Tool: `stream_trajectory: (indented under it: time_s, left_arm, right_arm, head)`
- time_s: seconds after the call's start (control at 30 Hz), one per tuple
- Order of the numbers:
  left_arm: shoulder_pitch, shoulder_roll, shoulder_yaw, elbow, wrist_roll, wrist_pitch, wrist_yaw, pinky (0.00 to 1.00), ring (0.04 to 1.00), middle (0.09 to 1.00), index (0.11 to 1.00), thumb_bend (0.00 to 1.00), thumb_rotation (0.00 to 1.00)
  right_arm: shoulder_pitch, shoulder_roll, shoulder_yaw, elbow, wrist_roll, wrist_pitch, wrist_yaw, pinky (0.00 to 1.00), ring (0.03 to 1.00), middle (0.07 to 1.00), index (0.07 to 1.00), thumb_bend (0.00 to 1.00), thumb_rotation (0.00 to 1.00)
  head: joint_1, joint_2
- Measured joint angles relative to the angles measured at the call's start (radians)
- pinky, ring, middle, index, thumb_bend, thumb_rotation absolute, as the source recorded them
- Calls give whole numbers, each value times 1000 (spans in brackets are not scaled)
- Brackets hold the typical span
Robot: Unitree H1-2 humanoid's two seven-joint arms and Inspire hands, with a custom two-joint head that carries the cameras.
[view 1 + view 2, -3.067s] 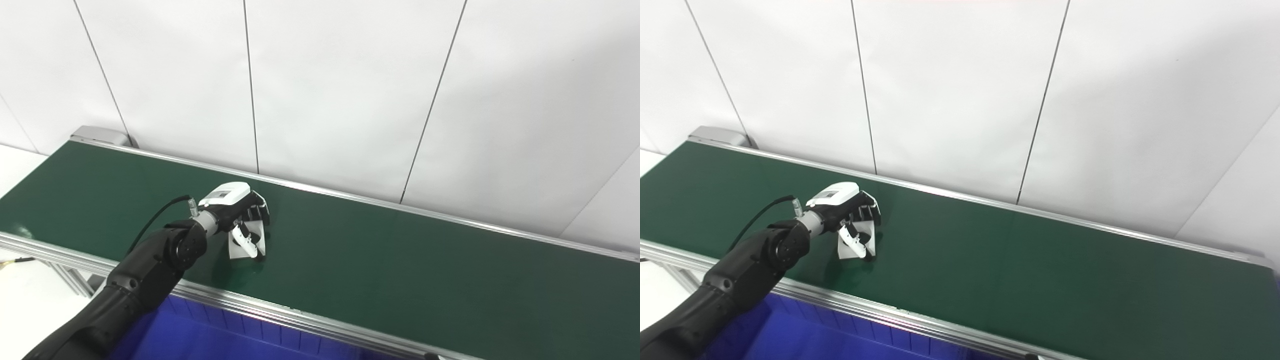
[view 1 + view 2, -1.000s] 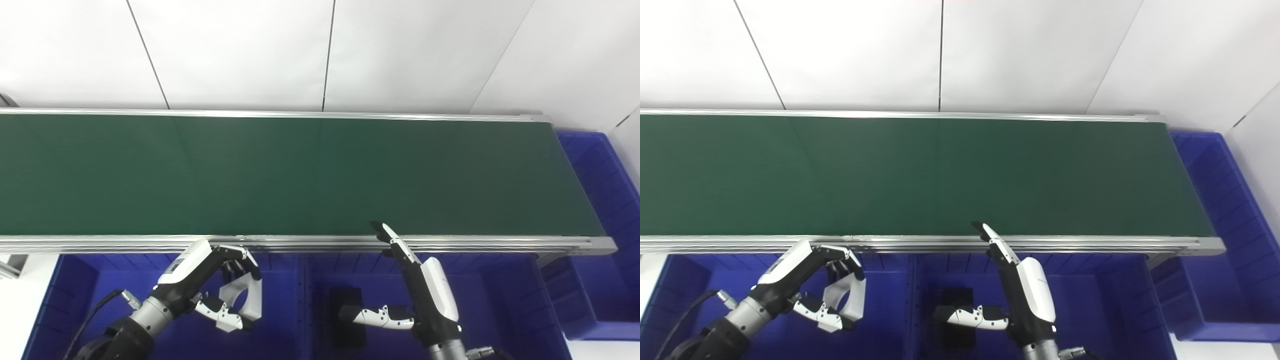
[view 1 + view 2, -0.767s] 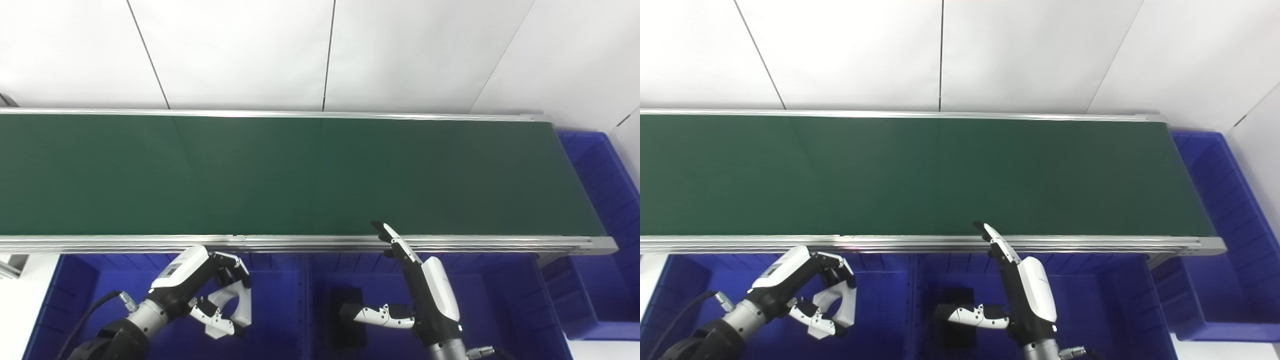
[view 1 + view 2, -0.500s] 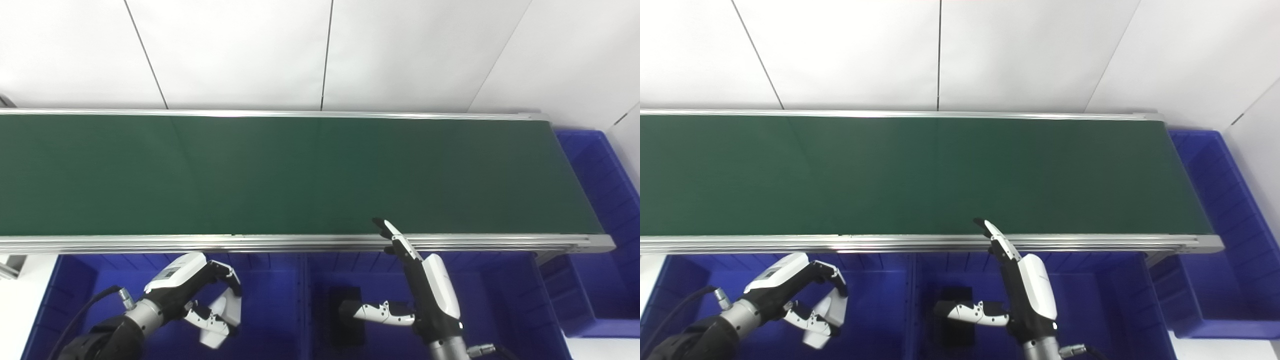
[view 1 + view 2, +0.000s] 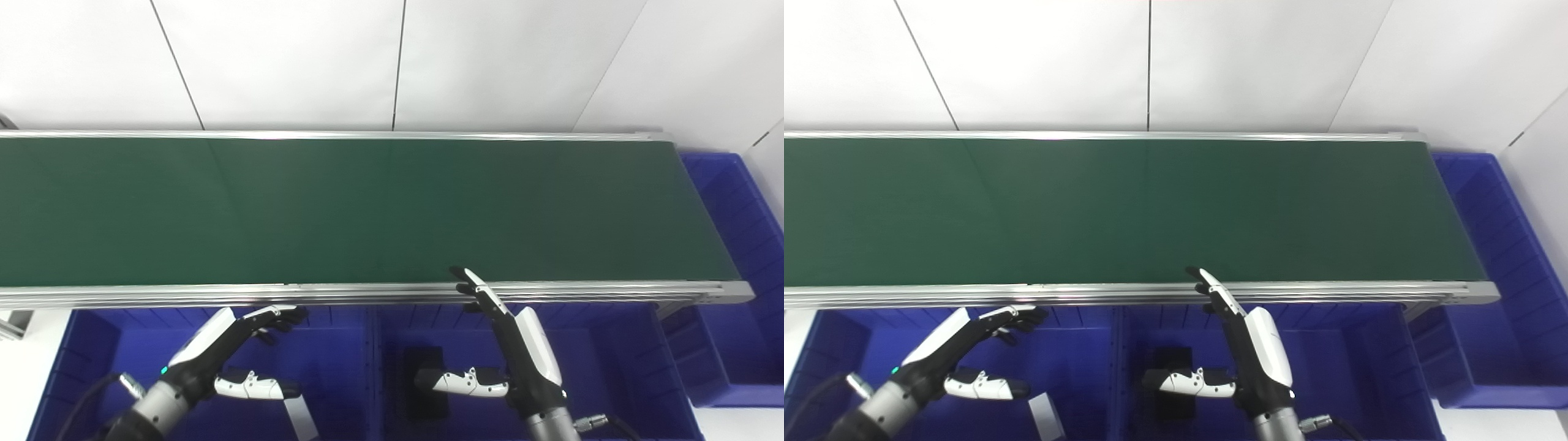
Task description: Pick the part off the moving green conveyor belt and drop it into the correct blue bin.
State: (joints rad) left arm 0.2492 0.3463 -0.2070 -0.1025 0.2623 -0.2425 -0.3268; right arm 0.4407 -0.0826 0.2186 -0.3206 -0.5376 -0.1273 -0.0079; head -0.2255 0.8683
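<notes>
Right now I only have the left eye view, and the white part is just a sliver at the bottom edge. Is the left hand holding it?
Observer: No. In the right eye view the part shows as a block with a light top and a grey side. It sits below the thumb of the left hand, whose fingers are spread open, in the left bin.
Operator: The bin past the belt's right end runs off my picture. Does yours show more?
Observer: Yes. The right eye view shows more of the end bin, with its right rim running further down before the picture's edge cuts it.
</notes>
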Motion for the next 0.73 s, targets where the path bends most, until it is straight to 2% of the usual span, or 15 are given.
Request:
stream_trajectory:
  time_s: [0.2,0.23,0.37,0.6,0.73]
  left_arm:
    - [9,-67,25,73,-119,-146,43,692,788,836,848,939,565]
    - [9,-80,30,92,-138,-164,52,726,809,854,867,921,540]
    - [17,-108,31,127,-184,-181,75,780,851,894,907,905,507]
    - [31,-118,40,133,-194,-181,116,775,847,896,898,916,445]
    - [34,-130,36,133,-198,-182,128,799,870,913,909,917,426]
  right_arm:
    - [1,-1,0,0,2,0,0,705,829,883,886,1000,512]
    - [2,0,0,0,0,0,0,710,836,893,891,1000,511]
    - [5,-1,0,0,0,4,1,718,837,892,890,997,495]
    - [4,-3,0,0,1,23,3,741,853,897,890,1000,491]
    - [4,-9,0,0,1,25,3,721,838,889,888,1000,483]
  head:
    - [-3,-11]
    - [-2,-14]
    - [5,-17]
    - [40,-23]
    - [44,-23]
